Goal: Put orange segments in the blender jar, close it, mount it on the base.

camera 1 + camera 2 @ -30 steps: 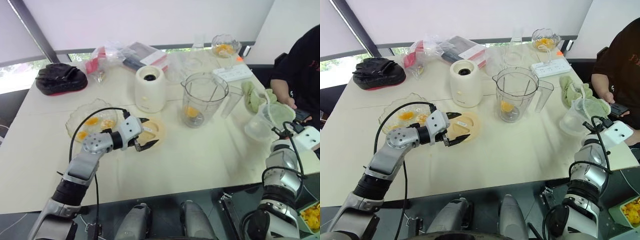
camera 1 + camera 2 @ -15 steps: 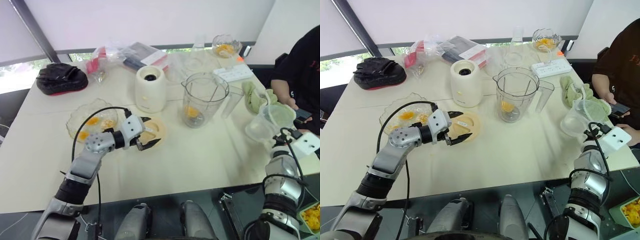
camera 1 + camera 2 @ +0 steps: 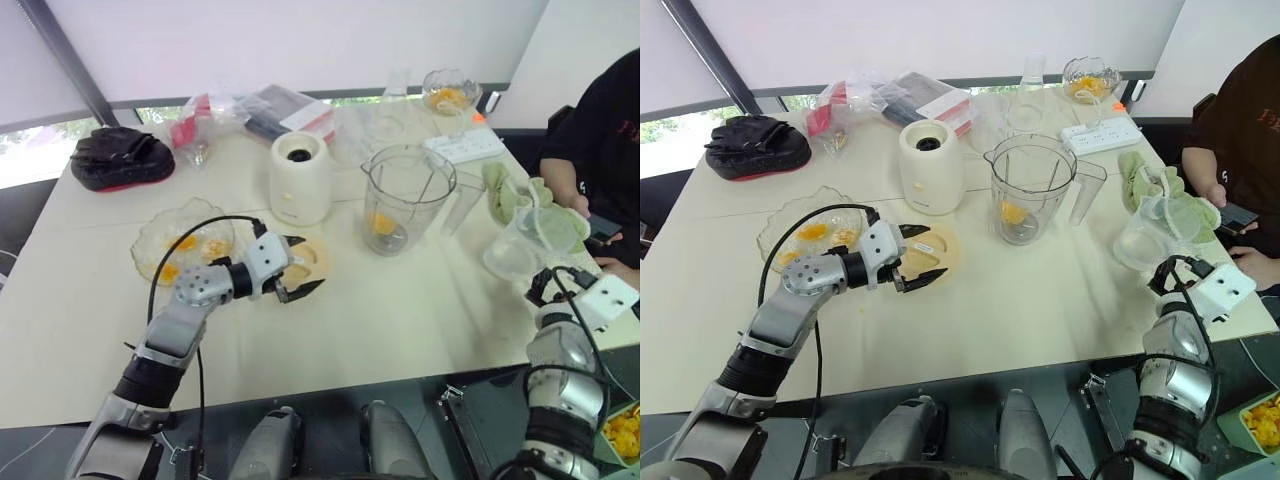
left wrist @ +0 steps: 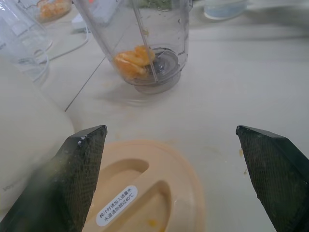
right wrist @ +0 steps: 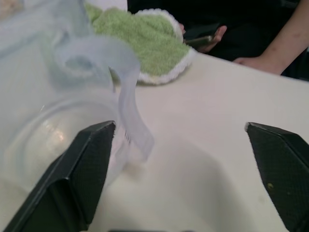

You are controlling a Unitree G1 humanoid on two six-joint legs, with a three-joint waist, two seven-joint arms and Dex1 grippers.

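left gripper (image 3: 297,270) is spread wide over the beige lid (image 3: 306,262), holding nothing. the lid lies flat on the table (image 3: 380,310) between and just under the two black fingers (image 4: 72,179), with its white label showing between them in the left wrist view.

straight ahead past the left fingertips stands the blender jar (image 3: 408,198), upright, uncovered, well apart from the fingers. orange segments (image 4: 133,60) sit at its bottom beside the metal blade hub. the base (image 3: 300,178), cream-white with a dark socket on top, stands on the table beyond the lid, off to one side of the left fingers and apart from the jar; its blurred white flank fills the edge of the left wrist view next to one finger. behind the left wrist is a scalloped glass bowl (image 3: 185,243) with more orange pieces in it.

right gripper (image 3: 1168,278) sits at the table's right edge, fingers wide apart and empty. a clear plastic pitcher (image 3: 1143,240) stands just ahead of it; its handle (image 5: 128,101) lies just inside one finger (image 5: 79,174) in the right wrist view, can't tell if it touches. the other finger is well clear, over bare table. a green cloth (image 5: 140,43) lies beyond the pitcher, and a person's hand (image 5: 207,38) holds a phone past that.
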